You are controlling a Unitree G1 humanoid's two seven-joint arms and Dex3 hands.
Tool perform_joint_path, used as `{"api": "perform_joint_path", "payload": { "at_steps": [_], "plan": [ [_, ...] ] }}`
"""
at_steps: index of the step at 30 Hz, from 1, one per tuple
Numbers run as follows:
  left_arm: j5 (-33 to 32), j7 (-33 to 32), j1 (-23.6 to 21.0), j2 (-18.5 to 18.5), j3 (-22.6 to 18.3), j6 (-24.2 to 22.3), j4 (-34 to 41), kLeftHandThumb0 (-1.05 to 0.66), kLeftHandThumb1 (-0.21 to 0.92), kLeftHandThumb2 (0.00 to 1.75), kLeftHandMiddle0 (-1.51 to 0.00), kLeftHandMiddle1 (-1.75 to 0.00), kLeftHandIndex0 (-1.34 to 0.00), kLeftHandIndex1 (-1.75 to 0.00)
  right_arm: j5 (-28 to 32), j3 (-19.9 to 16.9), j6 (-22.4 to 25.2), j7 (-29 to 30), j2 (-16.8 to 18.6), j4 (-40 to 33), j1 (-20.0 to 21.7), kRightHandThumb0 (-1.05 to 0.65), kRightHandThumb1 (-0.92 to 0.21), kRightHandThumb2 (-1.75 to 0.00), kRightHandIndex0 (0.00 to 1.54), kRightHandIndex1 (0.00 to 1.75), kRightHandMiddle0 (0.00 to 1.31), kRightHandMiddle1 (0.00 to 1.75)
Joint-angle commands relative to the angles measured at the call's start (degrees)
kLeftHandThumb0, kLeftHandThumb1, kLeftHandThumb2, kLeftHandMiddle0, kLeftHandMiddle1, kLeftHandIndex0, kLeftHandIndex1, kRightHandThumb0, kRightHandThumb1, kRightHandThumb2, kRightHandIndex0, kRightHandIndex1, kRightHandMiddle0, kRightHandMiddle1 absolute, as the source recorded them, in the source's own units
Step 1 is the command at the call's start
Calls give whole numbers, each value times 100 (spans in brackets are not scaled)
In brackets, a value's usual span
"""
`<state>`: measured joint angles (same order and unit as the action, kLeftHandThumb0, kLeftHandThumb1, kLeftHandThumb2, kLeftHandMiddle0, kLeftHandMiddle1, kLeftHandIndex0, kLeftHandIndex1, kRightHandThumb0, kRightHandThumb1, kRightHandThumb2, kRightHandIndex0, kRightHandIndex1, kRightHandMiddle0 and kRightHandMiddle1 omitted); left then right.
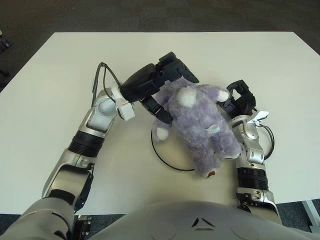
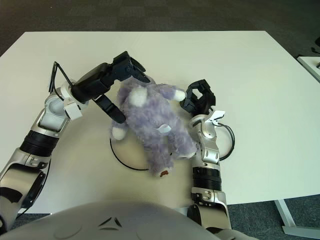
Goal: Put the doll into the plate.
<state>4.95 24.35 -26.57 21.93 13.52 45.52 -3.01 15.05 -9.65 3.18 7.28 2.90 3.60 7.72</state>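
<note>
White table point(image 1: 50, 75) under everything, near corners cut off by the views. On it, purple doll point(image 1: 200, 125) lying over the plate point(image 1: 162, 155), covering most of its dark rim, one white-tipped paw just inside the rim's left edge, feet toward the robot. Small white tag point(image 1: 214, 129) sewn on the doll's side, too small to read any writing. Left hand point(image 1: 167, 85) at the doll's head end, fingers point(image 1: 161, 111) spread around the fur, touching but not clamped. Right hand point(image 1: 239, 100) just beside the doll's right side, fingers curled, grasping nothing
</note>
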Motion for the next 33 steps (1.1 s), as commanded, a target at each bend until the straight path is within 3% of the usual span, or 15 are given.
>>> {"api": "perform_joint_path", "payload": {
  "at_steps": [1,13,18,28,33],
  "plan": [
    [-213,191,2,1,61,-172,27,-74,53,70,-2,-81,0,-99,-13,62,190,70,290,239,-356,-47,-36,-127,92,175,58,175],
    [-574,974,-6,266,134,-879,397,-78,62,60,-7,-38,0,-71,53,7,157,53,290,398,-298,-47,-37,-125,91,175,57,175],
    [-717,1151,-39,223,123,-823,368,-78,64,57,-10,-25,0,-62,65,8,117,54,321,385,-328,-47,-35,-127,94,175,58,175],
    [-645,1189,-63,166,92,-660,294,-79,68,55,-8,-13,0,-57,76,41,143,-6,305,333,-362,-48,-32,-131,97,175,61,175],
    [-484,1268,-124,254,114,-795,356,-80,71,55,-6,-10,0,-53,32,54,121,13,304,327,-363,-49,-31,-132,98,175,62,175]
  ]
}}
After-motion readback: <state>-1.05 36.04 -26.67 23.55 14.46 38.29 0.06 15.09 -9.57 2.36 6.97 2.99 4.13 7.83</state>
